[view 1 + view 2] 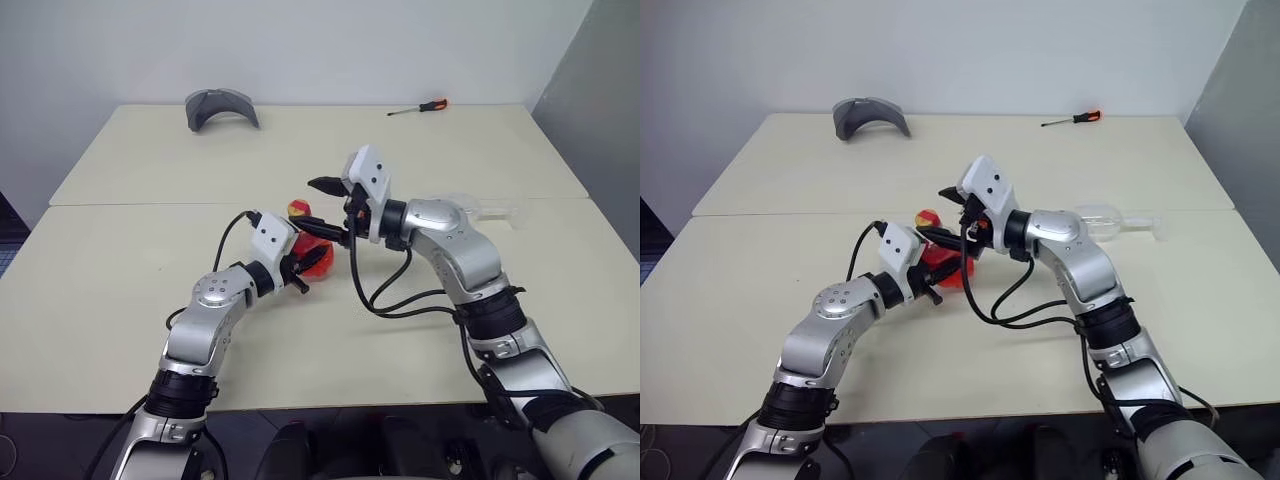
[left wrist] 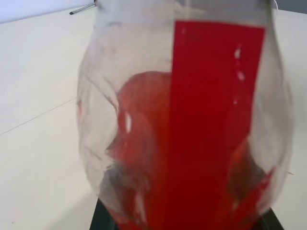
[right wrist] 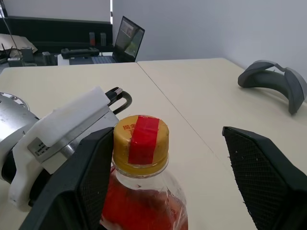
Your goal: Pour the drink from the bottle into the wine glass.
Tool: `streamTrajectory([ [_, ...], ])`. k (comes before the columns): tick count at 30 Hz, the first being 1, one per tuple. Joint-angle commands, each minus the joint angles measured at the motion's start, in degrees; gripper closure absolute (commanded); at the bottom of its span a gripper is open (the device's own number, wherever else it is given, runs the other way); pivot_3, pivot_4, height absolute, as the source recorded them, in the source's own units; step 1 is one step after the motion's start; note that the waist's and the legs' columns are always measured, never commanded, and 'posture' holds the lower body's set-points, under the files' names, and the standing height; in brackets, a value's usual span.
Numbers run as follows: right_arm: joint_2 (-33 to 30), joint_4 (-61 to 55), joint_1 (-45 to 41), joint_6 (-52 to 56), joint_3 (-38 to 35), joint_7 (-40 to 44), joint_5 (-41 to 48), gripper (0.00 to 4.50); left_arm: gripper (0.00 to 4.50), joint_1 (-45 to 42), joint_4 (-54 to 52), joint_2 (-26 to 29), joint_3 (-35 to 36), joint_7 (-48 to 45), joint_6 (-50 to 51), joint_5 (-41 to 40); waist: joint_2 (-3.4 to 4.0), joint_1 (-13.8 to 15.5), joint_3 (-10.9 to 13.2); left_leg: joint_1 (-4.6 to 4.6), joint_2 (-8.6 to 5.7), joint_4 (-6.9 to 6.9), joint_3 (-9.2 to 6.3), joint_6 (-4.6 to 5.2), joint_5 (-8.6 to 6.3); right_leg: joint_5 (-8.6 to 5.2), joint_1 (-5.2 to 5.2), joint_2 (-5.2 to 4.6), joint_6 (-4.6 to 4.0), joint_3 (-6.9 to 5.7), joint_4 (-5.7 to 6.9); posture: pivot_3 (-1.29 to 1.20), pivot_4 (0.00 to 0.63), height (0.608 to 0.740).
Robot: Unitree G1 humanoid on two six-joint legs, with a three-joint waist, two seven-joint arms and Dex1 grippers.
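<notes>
Though the left tool (image 1: 300,262) hides most of the bottle (image 1: 305,245) it clamps at frame centre, its yellow cap (image 3: 140,143) points up, long axis upright. Right tool (image 1: 332,212) gapes around the cap. Wine glass (image 1: 1118,222) lies sideways, centre right, on the table (image 1: 120,260).

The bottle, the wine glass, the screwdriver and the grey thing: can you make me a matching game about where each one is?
Things:
1. bottle
2. wine glass
3. screwdriver
4. grey curved thing

Places or states:
A. far right part of the table
B. lying on its side on the table
C. held in the left gripper, cap still on
D. far left part of the table

Pairs: 1-C, 2-B, 3-A, 4-D
</notes>
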Motion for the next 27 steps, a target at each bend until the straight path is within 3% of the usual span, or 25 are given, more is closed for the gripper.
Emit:
streamTrajectory([
  [1, -2.4, -0.5, 0.7, -0.7, -2.9, -0.9, -0.5, 0.74, 3.55, -1.2, -3.0, 0.1, 1.0, -0.4, -1.4, -0.9, 0.00, 0.0, 0.0, 0.00, 0.00, 0.00, 0.00, 0.00, 0.00, 0.00, 0.00, 0.00, 0.00, 0.01, 0.00, 0.00, 0.150, 0.740],
  [18, -8.8, -3.1, 4.0, 1.0, -4.6, 0.9, 1.9, 0.74, 3.55, -1.4, -2.6, 0.9, 1.5, -1.4, -1.4, -0.9, 0.00, 0.0, 0.0, 0.00, 0.00, 0.01, 0.02, 0.00, 0.00, 0.00, 0.03, 0.00, 0.00, 0.01, -0.02, 0.00, 0.150, 0.740],
  [27, -3.8, -9.1, 4.3, 4.4, -3.2, -0.7, 5.4, 0.74, 3.55, -2.1, -2.1, 0.6, 1.3, -1.2, -1.4, -0.8, 0.00, -0.1, 0.0, 0.00, 0.00, 0.01, 0.01, 0.01, -0.01, 0.00, 0.02, 0.00, 0.00, 0.01, 0.01, 0.00, 0.150, 0.740],
])
